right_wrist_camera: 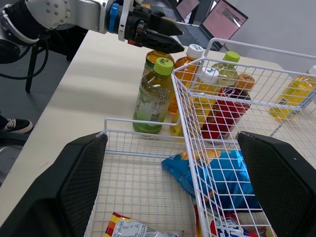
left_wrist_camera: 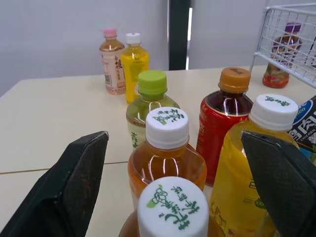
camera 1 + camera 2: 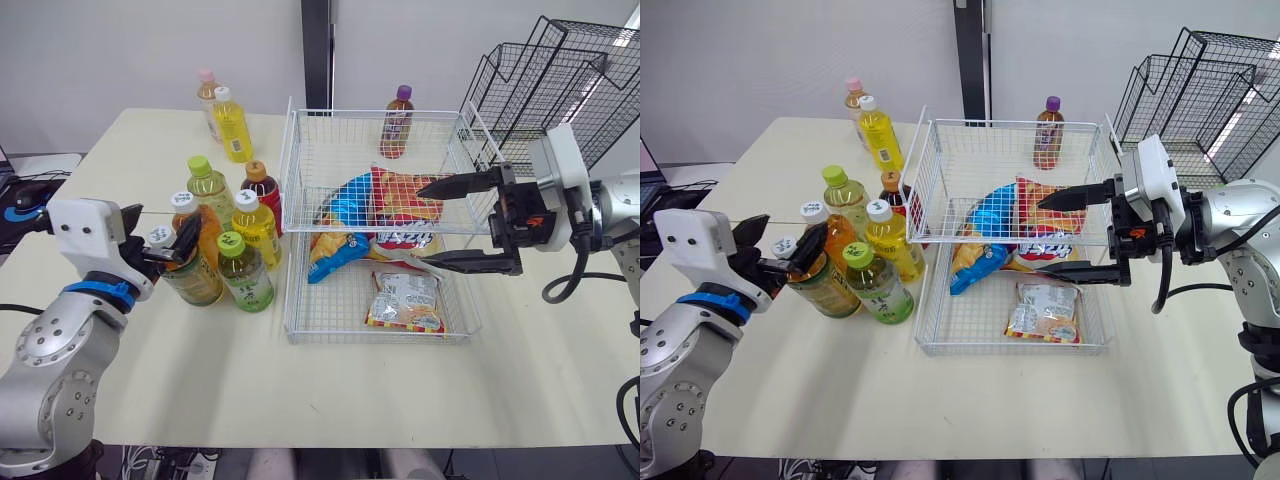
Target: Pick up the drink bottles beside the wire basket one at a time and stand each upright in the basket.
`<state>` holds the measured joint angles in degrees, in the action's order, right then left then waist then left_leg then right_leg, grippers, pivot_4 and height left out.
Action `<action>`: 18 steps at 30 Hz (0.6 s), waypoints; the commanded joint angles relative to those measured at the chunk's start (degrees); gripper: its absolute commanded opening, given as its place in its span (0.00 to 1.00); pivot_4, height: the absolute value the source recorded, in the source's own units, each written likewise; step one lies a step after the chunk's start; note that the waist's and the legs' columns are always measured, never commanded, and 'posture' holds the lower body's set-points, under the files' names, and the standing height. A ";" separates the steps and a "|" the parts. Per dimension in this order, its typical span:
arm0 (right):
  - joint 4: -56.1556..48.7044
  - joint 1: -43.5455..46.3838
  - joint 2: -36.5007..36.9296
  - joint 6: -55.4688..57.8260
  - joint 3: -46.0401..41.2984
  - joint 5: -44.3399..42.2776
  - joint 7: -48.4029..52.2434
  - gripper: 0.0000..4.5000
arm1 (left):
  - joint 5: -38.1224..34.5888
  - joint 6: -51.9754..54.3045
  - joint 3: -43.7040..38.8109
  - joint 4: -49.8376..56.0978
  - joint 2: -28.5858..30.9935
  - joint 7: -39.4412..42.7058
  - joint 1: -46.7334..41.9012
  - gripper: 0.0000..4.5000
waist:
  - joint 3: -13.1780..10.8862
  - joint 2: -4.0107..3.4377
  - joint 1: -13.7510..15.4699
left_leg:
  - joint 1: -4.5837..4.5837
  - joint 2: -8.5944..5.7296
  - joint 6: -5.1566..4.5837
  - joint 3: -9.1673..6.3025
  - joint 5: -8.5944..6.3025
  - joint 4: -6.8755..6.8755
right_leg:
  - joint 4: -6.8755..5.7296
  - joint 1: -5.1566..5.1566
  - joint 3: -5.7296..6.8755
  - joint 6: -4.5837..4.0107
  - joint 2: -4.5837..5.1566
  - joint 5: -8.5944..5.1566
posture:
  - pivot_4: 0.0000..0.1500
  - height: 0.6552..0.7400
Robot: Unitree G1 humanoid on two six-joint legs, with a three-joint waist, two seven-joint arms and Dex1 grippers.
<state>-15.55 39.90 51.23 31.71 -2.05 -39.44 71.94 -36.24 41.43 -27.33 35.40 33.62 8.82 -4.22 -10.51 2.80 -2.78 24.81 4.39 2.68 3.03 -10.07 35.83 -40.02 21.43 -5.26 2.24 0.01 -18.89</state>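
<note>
Wire basket (image 3: 380, 338) holds snack bags (image 3: 385, 210); one purple-capped bottle (image 3: 397, 122) stands upright behind it. Other bottles (image 3: 245, 225) stand on the table left of the basket, long axes vertical, caps up. Left gripper (image 3: 160, 235) jaws spread either side of the nearest white-capped bottle (image 2: 173, 205); right gripper (image 3: 422, 225) jaws spread wide over the basket

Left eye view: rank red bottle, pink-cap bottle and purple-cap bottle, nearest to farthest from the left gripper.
1. Red bottle, in the cluster just right of the left gripper.
2. Pink-cap bottle, near the table's far edge.
3. Purple-cap bottle, standing on the table behind the basket, farther right.
</note>
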 commanded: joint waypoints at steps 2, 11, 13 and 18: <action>-2.03 0.34 0.99 0.08 -2.58 -0.60 -0.64 1.00 | 1.37 1.09 0.33 1.13 0.79 -0.52 -0.07 0.99 | 0.00 0.00 0.00 | 0.00 0.00 0.00 0.00 0.00 0.00 | 0.00 0.00 0.00 0.00 0.00 0.00 | 1.00 0.88; -2.76 0.22 1.14 0.80 -3.16 -1.07 -1.28 1.00 | 2.03 2.21 1.07 2.57 0.01 -0.61 0.46 0.65 | 0.00 0.00 0.04 | 0.00 -0.01 0.00 0.00 0.00 0.00 | 0.01 -0.01 0.00 0.00 0.00 0.00 | 1.00 0.88; -2.82 0.44 1.10 1.26 -3.30 -1.32 -1.47 1.00 | 1.73 2.60 1.08 2.99 -0.22 -0.94 0.29 0.50 | 0.00 0.00 0.04 | 0.00 0.00 0.00 0.00 0.00 0.00 | 0.01 -0.01 -0.01 0.00 0.00 0.00 | 1.00 0.88; -2.49 0.80 1.18 1.39 -3.49 -0.89 -1.42 1.00 | 1.79 3.09 0.35 3.77 -0.43 -1.14 1.35 0.30 | 0.00 0.00 0.04 | 0.00 0.00 0.00 0.00 0.00 0.00 | 0.02 -0.01 -0.01 0.00 0.01 0.00 | 1.00 0.88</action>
<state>-16.91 39.62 51.51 33.26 -3.26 -39.57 70.85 -34.50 44.60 -26.06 36.70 33.41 7.97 -3.00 -10.51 2.81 -2.74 24.81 4.38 2.68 3.03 -10.08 35.83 -40.00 21.42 -5.28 2.25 0.02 -18.89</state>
